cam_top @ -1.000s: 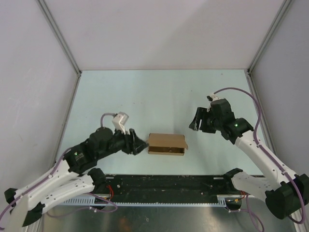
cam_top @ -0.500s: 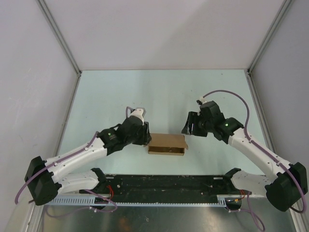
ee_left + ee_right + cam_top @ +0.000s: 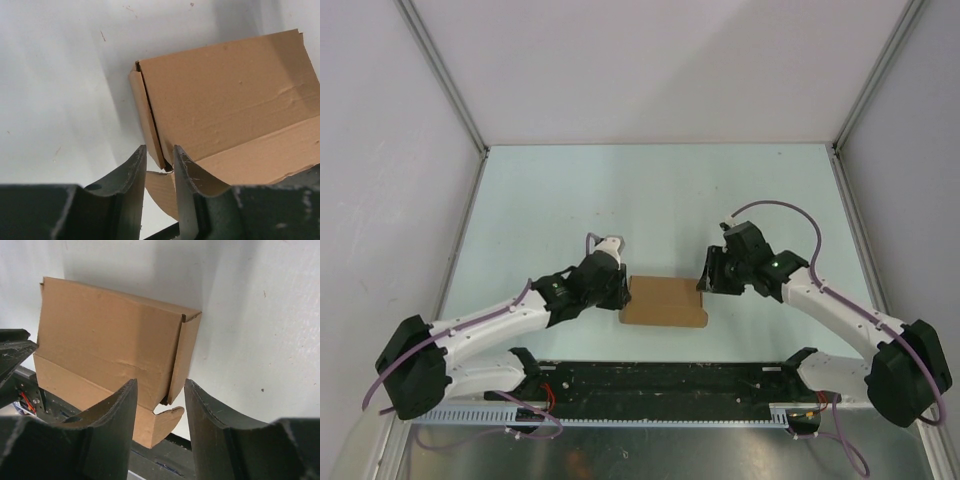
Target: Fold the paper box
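The paper box (image 3: 663, 303) is a brown cardboard box lying on the pale table between my arms, its broad creased face up. My left gripper (image 3: 622, 290) is at its left end. In the left wrist view the box (image 3: 225, 95) fills the right side, and the left gripper (image 3: 159, 150) has narrowly open jaws astride the corner of the left end flap (image 3: 145, 115). My right gripper (image 3: 704, 275) is at the right end. In the right wrist view the gripper (image 3: 160, 385) is open around the lower corner of the right end flap (image 3: 184, 355) of the box (image 3: 105, 330). A loose rounded tab (image 3: 167, 420) hangs below.
A black rail (image 3: 660, 385) runs along the near table edge just below the box; it also shows in the right wrist view (image 3: 165, 465). White walls with metal posts (image 3: 445, 75) enclose the table on three sides.
Both arms have moved inward to the box's ends. The box now shows a broader face than a second ago, when it showed an open slot along the front.
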